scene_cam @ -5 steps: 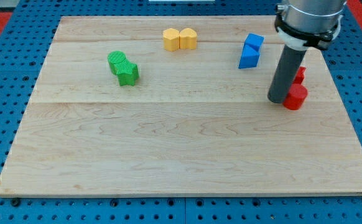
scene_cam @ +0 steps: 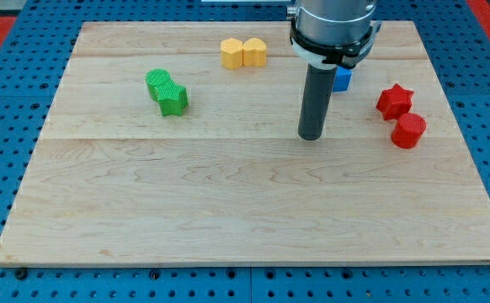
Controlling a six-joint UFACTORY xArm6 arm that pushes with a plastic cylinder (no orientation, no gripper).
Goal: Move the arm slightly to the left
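My tip (scene_cam: 311, 135) rests on the wooden board (scene_cam: 228, 202), right of centre. It touches no block. A red star block (scene_cam: 394, 100) and a red round block (scene_cam: 408, 130) lie to its right, well apart from it. A blue block (scene_cam: 342, 79) shows just behind the rod, mostly hidden by it. Two yellow blocks (scene_cam: 243, 52) sit side by side at the view's top. Two green blocks (scene_cam: 167, 91) sit together at the upper left.
The board lies on a blue perforated table (scene_cam: 1, 168). Red mat corners show at the view's top left and top right.
The rod has moved to the view's left, away from the red blocks. It now covers most of the blue blocks and uncovers the red star.
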